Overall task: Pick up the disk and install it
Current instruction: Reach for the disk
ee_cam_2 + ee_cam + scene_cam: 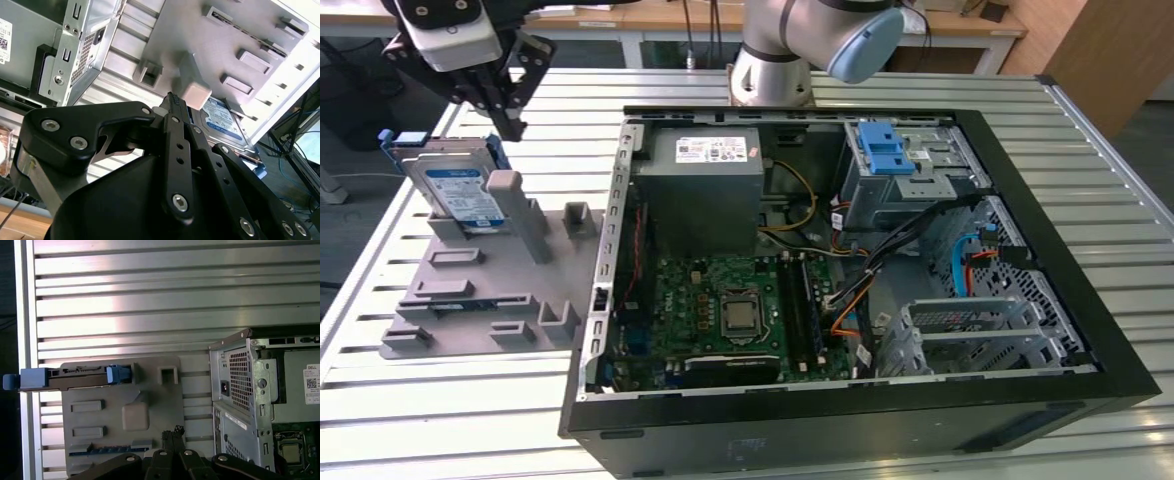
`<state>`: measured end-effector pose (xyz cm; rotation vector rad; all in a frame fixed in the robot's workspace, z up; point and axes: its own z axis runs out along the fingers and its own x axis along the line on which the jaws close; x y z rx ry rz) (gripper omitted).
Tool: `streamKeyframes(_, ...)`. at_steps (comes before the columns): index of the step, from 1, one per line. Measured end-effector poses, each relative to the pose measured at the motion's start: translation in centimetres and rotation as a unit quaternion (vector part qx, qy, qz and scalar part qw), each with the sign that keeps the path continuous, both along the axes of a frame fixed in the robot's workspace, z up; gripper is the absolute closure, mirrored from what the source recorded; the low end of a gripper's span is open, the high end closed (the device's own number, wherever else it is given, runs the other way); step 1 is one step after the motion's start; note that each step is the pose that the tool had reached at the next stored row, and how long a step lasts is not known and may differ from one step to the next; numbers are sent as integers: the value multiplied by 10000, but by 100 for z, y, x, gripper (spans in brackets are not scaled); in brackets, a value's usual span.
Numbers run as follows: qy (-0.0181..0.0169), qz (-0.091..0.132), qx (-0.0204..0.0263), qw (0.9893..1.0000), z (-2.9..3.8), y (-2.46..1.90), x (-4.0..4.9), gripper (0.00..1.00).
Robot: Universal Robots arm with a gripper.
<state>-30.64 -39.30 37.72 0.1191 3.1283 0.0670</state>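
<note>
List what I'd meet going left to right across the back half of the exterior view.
disk, standing in the grey fixture → power supply → blue latch on the drive bay

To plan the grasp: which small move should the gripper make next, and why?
Probably shift the black gripper over the silver rectangular disk in its blue plastic bracket: in the first wrist view, its shut fingertips hang over the grey plastic holder, beside the disk.

- Arm: silver-grey tubular body with a light-blue joint cap, upper centre of the exterior view.
- Gripper: black linkage bars, silver screws, white-grey housing.
</note>
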Motion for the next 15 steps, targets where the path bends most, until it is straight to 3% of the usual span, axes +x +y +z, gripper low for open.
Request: streamKeyframes(15,0,0,0,10000,-6,3,-114,89)
